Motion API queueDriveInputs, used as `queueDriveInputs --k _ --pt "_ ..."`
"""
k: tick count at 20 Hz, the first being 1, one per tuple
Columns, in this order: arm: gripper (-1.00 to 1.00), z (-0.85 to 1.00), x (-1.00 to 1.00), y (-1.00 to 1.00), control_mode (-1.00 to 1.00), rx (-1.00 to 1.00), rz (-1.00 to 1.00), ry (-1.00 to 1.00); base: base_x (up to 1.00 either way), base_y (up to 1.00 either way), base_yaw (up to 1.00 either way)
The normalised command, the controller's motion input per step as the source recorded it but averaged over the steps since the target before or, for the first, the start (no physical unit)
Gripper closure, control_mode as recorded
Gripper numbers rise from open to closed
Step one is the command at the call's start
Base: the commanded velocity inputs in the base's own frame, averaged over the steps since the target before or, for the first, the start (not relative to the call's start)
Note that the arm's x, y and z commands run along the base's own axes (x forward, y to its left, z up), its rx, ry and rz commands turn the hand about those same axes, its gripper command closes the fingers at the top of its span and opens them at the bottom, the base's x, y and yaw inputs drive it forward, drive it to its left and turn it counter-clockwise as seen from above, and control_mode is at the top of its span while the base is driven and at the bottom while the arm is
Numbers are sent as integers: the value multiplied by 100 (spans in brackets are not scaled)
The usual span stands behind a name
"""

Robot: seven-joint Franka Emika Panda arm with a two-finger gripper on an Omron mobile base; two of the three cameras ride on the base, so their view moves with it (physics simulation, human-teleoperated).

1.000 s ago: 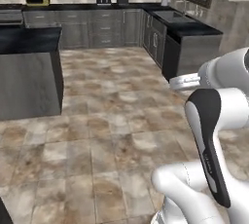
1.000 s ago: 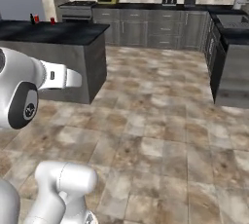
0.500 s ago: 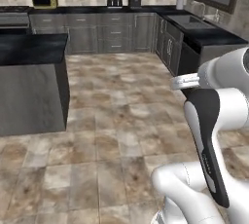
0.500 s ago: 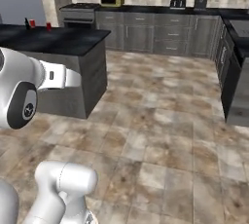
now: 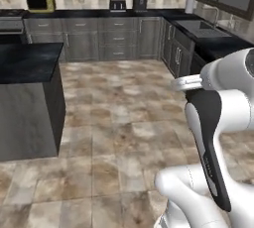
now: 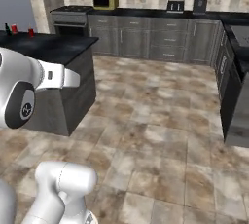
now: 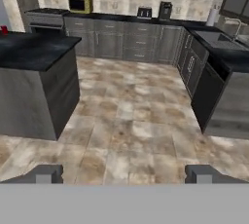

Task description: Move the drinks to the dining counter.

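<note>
Was in approach step, my jaws (image 7: 124, 174) spread wide, empty. Red cans (image 6: 22, 30) and dark bottle (image 6: 7, 28) stood on far black worktop (image 6: 53, 47) at left. Next: drive closer, reach for one can.

left base view: from behind the arm (image 5: 213, 138), facing the back cabinets (image 5: 99, 38) at 12 o'clock, island (image 5: 25, 98) at 9. right base view: same floor (image 6: 160, 135), island nearer, at 9. hand view: low, forward, all three share the yellow microwave (image 7: 80, 5).
</note>
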Motion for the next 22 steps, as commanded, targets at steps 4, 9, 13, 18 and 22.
queueDriveInputs --k 4,9,13,18,22 --pt "-100 0 0 0 100 0 0 0 100 -62 13" --pt "-100 0 0 0 100 0 0 0 100 -19 15" --pt "-100 0 0 0 100 0 0 0 100 -1 14" --pt "-100 0 0 0 100 0 0 0 100 1 6" --pt "-100 0 0 0 100 0 0 0 100 0 8"
